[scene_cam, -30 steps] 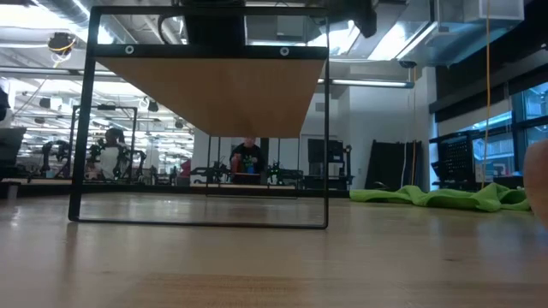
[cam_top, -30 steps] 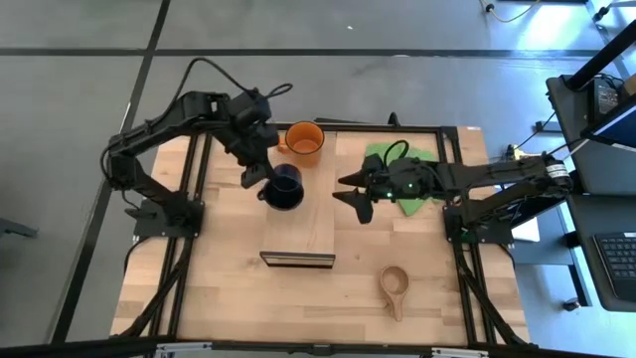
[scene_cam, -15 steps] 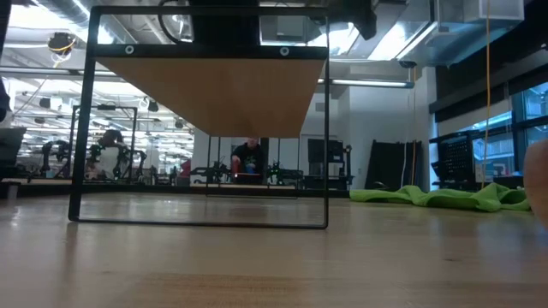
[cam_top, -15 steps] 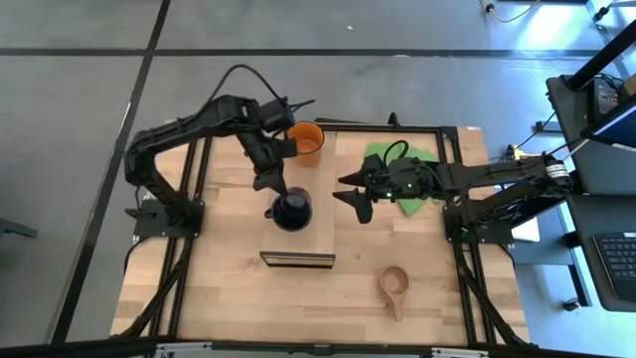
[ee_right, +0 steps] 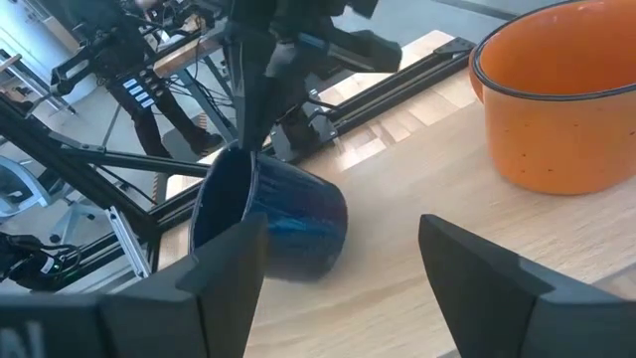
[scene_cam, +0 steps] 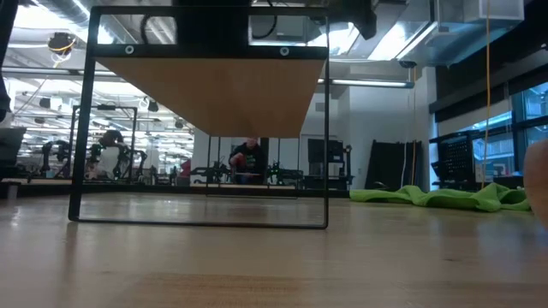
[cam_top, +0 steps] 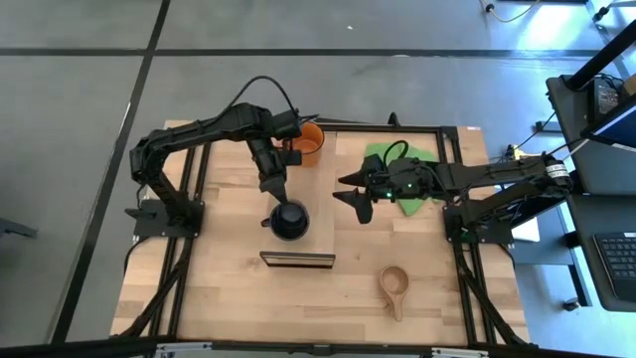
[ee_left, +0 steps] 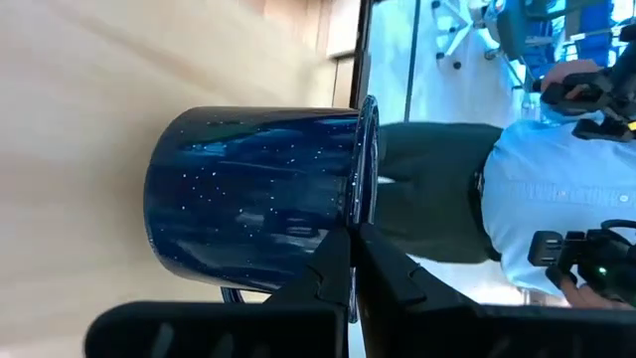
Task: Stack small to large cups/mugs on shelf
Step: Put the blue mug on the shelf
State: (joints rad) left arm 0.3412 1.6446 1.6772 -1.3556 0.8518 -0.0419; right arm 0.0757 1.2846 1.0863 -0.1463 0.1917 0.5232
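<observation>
Navy mug (cam_top: 289,220) now nearer shelf's (cam_top: 318,174) front

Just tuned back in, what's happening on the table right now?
The left tool is shut on the rim of the navy mug, holding it tipped over the shelf. The orange mug sits at the shelf's far end. The right tool waits open beside the shelf, near the green cloth. The wooden cup lies on the table, untouched.

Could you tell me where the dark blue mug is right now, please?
In the high view the dark blue mug is over the shelf, held by its rim in the left gripper, between the orange mug and the shelf's near end.
</observation>
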